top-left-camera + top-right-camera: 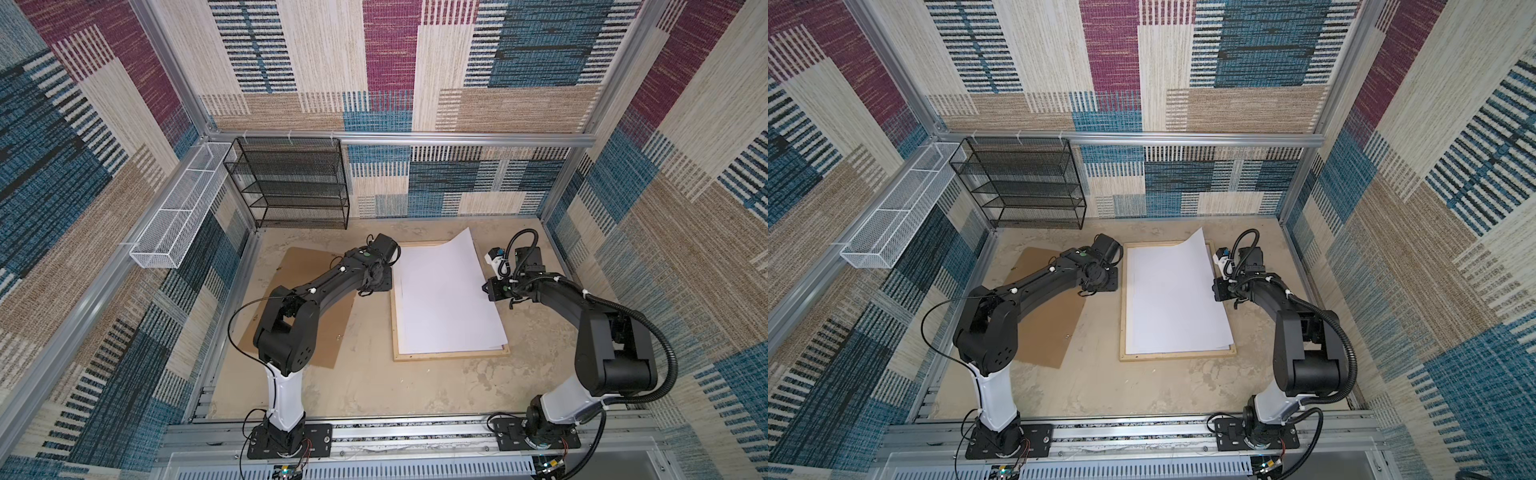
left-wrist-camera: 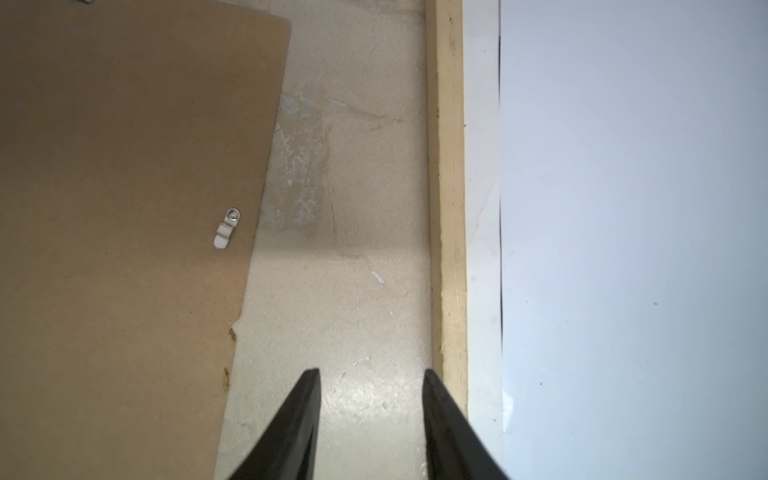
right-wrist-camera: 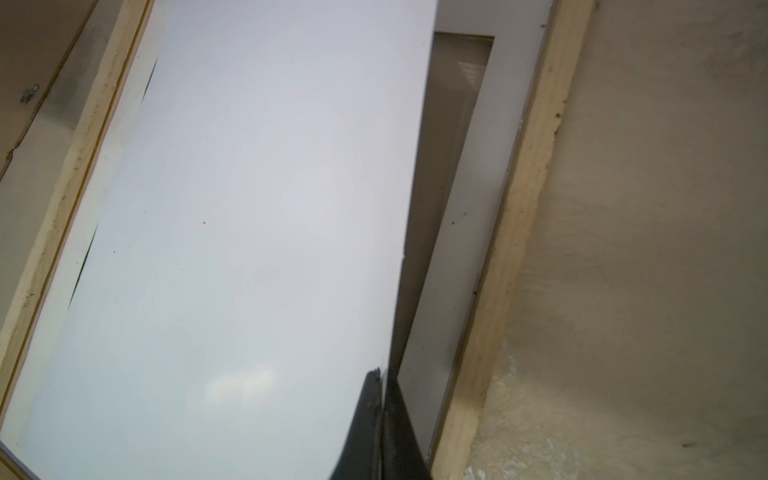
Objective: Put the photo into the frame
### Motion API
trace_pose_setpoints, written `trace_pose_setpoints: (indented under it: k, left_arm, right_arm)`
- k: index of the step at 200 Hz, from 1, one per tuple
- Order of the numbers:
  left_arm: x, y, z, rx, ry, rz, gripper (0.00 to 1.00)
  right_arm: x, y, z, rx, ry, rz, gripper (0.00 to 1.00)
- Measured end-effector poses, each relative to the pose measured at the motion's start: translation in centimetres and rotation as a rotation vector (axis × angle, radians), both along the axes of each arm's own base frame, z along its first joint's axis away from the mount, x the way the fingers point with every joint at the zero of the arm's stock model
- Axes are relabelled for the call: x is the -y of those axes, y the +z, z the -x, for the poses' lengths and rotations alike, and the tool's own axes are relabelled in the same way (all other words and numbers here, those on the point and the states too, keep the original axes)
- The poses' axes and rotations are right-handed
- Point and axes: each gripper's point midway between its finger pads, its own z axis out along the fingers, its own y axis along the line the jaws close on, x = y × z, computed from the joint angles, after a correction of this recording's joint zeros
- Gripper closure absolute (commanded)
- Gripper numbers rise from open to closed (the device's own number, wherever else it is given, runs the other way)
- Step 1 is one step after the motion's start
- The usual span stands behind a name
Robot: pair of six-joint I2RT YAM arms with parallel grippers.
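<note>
The photo [image 1: 444, 299] lies over the frame [image 1: 453, 356], backing board [image 1: 303, 266] to its left, shelf [image 1: 291, 183] behind

Frame [image 1: 451, 356] and brown board [image 1: 330, 330] on tabletop [image 1: 374, 395]

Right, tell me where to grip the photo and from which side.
Pinch the photo by its right edge, from the right: that edge arches up off the frame, leaving room beneath, where the right gripper holds it; the left edge lies flat.

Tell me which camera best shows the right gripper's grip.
The right wrist view: close up, the right gripper is shut on the photo at its edge. Both top views show it small and partly hidden. The left wrist view misses it.
</note>
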Motion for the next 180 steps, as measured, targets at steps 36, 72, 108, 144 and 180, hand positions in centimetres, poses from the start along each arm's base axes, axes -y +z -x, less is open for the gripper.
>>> trace_pose_setpoints:
  k: [36,72,108,144,180]
  left_arm:
    - [0.7,-0.2,0.1,-0.013,-0.017,0.029,0.57]
    - [3.1,-1.0,0.2,-0.031,-0.073,0.071,0.56]
    - [3.8,-0.9,0.2,-0.029,-0.092,0.086,0.56]
    - [3.5,0.0,0.3,-0.009,-0.089,0.089,0.56]
    - [2.9,0.2,0.6,0.003,-0.081,0.077,0.56]
  right_arm:
    - [-0.3,0.8,-0.1,0.026,0.009,-0.014,1.00]
    - [-1.1,3.9,0.7,0.140,0.046,-0.049,1.00]
    - [-2.0,7.8,1.4,0.276,0.091,-0.089,1.00]
    - [-2.6,9.3,1.7,0.334,0.119,-0.116,1.00]
    - [-3.2,11.2,2.0,0.394,0.145,-0.154,1.00]
